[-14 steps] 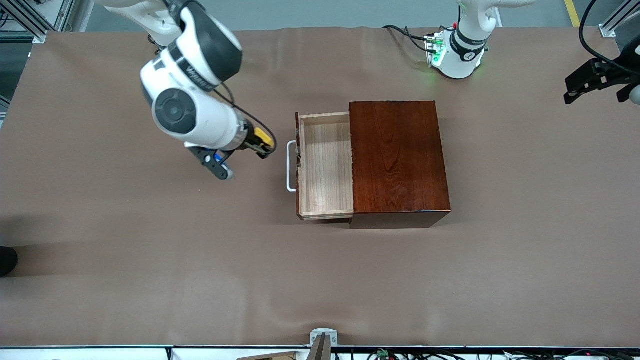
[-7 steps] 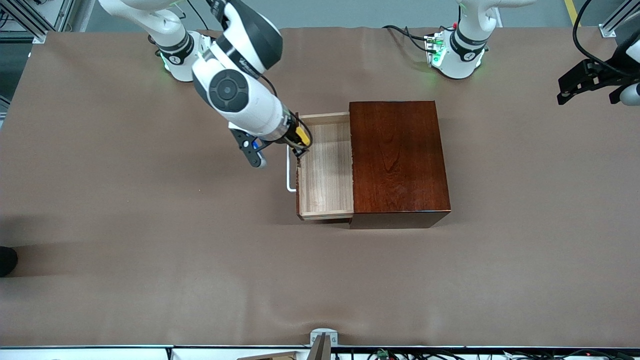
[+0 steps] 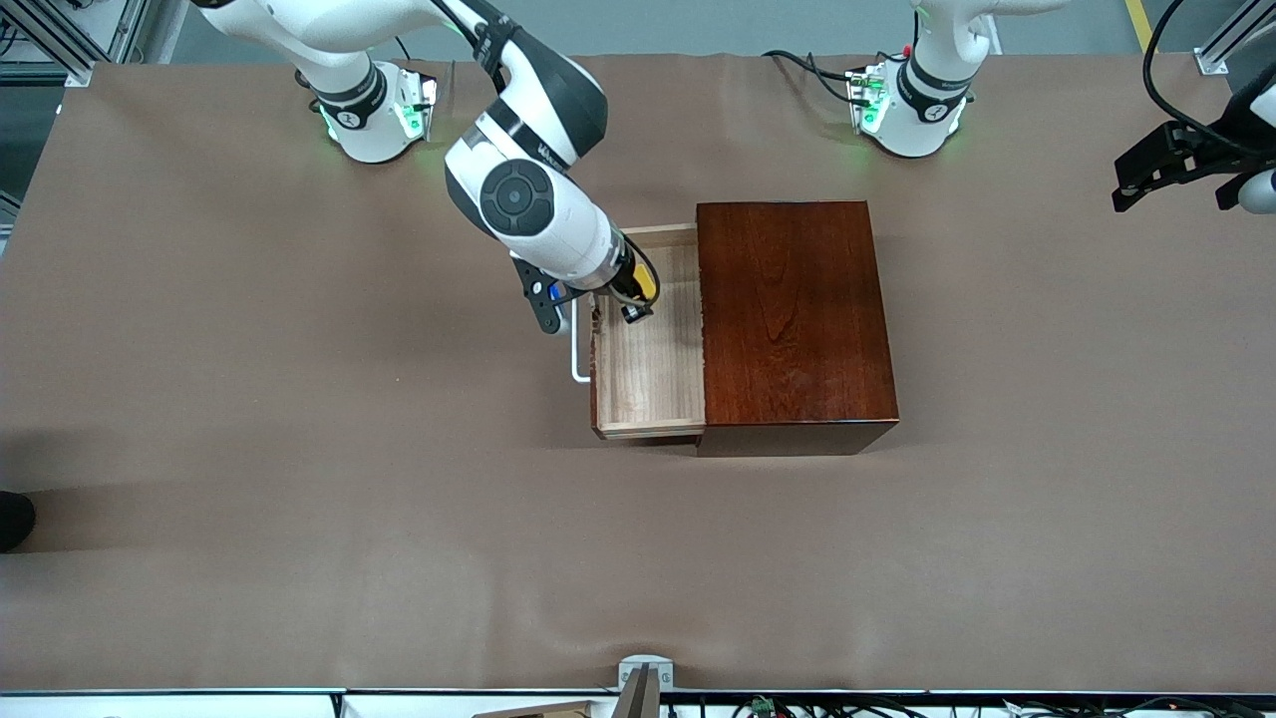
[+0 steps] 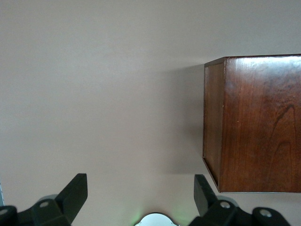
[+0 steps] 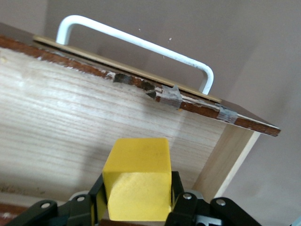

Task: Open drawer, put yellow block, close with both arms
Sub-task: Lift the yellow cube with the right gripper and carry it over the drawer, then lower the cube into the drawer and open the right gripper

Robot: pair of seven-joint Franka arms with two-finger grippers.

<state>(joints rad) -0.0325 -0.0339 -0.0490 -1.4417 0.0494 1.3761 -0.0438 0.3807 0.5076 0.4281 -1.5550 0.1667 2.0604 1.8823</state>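
The drawer (image 3: pixel 650 374) stands pulled out of the dark reddish-brown box (image 3: pixel 793 319), with its white handle (image 3: pixel 577 354) toward the right arm's end of the table. Its pale-wood tray holds nothing. My right gripper (image 3: pixel 638 299) hangs over the part of the tray farthest from the front camera, shut on the yellow block (image 3: pixel 646 284). In the right wrist view the yellow block (image 5: pixel 136 179) sits between the black fingers (image 5: pixel 96 200) above the drawer floor (image 5: pixel 70 117), with the handle (image 5: pixel 136 44) past it. My left gripper (image 3: pixel 1161 170) waits open, high at the left arm's end.
Brown cloth covers the table (image 3: pixel 299 449). In the left wrist view the box (image 4: pixel 256 122) shows from the side, and my left gripper (image 4: pixel 139 193) has only bare cloth between its fingers. Both arm bases (image 3: pixel 369 120) stand along the table's edge farthest from the front camera.
My right gripper has carried the yellow block from above the bare table, past the handle, to over the open drawer. The left arm has barely shifted.
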